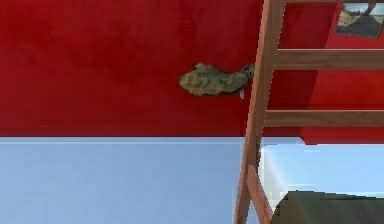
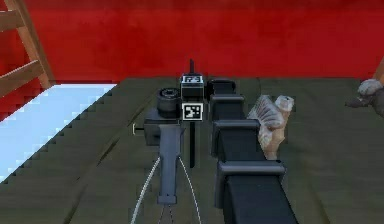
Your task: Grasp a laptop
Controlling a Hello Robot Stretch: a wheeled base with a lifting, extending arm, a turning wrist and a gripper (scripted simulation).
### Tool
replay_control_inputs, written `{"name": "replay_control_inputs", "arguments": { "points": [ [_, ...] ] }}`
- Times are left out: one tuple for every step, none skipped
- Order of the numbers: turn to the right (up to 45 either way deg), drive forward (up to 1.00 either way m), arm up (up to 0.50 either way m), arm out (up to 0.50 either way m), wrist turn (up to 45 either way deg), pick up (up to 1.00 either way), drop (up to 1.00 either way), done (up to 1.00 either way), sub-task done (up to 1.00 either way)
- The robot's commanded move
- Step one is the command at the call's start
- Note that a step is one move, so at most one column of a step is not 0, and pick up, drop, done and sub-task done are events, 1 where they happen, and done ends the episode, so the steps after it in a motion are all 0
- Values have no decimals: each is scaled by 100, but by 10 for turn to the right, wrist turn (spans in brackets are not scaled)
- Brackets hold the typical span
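Claw: I see the claw (image 2: 168, 200) left of the two white marker squares (image 2: 192, 108). Its dark body sits above the desk planks, and its thin ends run down to the bottom edge of the arm side view.
Claw state: I cannot tell whether it is released or clenched. I also cannot tell whether it has hold of anything, because the picture's edge cuts off its far end.
Arm: the arm (image 2: 250, 175) is a dark square bar rising from the bottom edge just right of the middle, over the desk.
Desk: the desk (image 2: 90, 160) is dark wooden planks, under the claw and the arm and across most of the arm side view.
Beige thing: a crumpled, striped beige thing (image 2: 272, 122) lies on the desk just beside the arm, on the view's right. I cannot tell what it is.
Edge thing: a grey-brown shape (image 2: 372, 92) is cut by the right edge.
Laptop: I cannot tell where the laptop is.
Floor: a pale blue floor (image 2: 45, 120) lies left of the desk.
Wall: a red wall (image 2: 200, 35) stands behind everything.
Wooden frame: a ladder-like wooden frame (image 2: 25, 50) stands at upper left. In the forward view it stands right of the middle, before a white slab (image 1: 320, 165).
Wall pieces: a fish-shaped ornament (image 1: 213, 79) hangs on the red wall, and a picture (image 1: 362, 18) is at the top right corner.
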Motion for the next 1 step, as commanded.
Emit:
{"name": "replay_control_inputs", "arguments": {
  "points": [
    [0, 0, 0, 0, 450, 0, 0, 0, 0]
  ]
}}
